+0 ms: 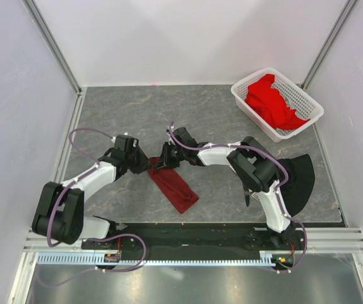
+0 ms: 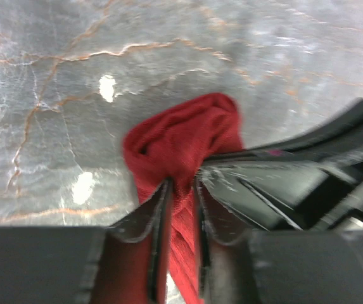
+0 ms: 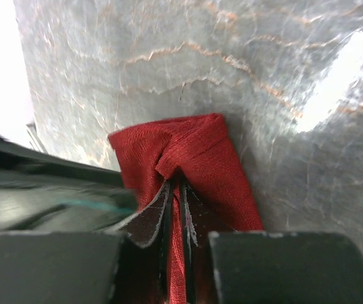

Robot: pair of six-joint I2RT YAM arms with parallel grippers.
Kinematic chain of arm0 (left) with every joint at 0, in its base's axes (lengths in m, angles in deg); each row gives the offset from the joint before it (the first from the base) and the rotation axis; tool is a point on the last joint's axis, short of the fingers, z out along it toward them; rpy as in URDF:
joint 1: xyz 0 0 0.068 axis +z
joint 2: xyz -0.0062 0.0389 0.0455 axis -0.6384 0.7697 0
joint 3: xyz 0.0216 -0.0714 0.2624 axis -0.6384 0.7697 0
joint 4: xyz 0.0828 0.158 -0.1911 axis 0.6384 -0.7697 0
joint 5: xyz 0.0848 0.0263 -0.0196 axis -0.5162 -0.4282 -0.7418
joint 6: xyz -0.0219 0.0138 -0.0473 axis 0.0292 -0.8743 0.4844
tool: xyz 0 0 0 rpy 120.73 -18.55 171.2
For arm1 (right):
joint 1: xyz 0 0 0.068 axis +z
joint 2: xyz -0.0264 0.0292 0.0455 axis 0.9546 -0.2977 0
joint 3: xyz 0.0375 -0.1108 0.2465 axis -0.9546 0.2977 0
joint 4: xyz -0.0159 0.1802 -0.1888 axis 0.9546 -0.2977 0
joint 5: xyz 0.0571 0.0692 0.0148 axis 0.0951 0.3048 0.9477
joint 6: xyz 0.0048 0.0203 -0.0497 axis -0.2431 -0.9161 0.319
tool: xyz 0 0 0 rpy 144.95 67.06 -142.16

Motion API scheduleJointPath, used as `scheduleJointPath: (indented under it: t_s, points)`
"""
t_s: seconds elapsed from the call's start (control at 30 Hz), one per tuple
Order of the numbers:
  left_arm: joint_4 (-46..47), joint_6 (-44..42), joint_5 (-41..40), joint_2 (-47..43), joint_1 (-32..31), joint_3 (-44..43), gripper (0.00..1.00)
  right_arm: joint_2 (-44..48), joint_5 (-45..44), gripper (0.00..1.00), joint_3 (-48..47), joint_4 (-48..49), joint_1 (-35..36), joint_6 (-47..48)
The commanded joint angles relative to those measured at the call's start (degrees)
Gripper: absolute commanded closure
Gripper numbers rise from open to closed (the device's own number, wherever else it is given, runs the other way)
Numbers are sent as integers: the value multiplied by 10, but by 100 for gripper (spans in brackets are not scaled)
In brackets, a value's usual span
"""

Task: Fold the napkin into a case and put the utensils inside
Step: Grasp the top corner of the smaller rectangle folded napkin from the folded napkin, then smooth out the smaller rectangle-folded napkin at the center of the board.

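Napkin (image 1: 175, 187) lies folded into a narrow strip, set diagonally on the tabletop (image 1: 137, 114) toward the near edge. We see both claws at its far-left end. Right gripper (image 3: 176, 185) is pinching a raised fold of cloth. Left gripper (image 2: 180, 185) has its fingers slightly apart with cloth between them; we cannot tell whether it grips.

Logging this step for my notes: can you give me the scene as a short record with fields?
napkin: folded into a narrow strip, lying on the table
left end effector: napkin's end between its jaws, grip unclear
right end effector: shut on a fold of the same end
basket: far right, holds red cloth
fork: on the table, partly hidden under the right arm
knife: not in view
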Motion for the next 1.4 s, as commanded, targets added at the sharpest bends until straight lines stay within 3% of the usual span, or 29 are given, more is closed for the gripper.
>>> scheduleJointPath:
  t_s: [0.0,0.13,0.3,0.47,0.63,0.87,1.1,1.37]
  points:
    - [-18,-19,-13,-67,-2,-15,66,41,-5,85,-4,-63,8,63]
    - [-24,-20,-6,-54,-2,-33,67,56,-15,83,-8,-79,3,76]
    - [-25,-24,4,-7,-3,-48,78,72,-15,83,-6,-100,-9,85]
    - [-9,-26,16,19,-3,-48,82,100,-29,82,6,-125,-16,103]
    - [13,-25,33,48,-3,-48,83,150,-53,82,41,-174,-17,140]
    - [17,-30,-3,80,-3,-37,88,222,-61,82,116,-209,-13,159]
    - [24,-32,-17,83,-3,-19,91,268,-49,81,164,-207,9,149]
    - [20,-33,-18,77,-3,-21,91,259,-36,82,198,-156,65,104]
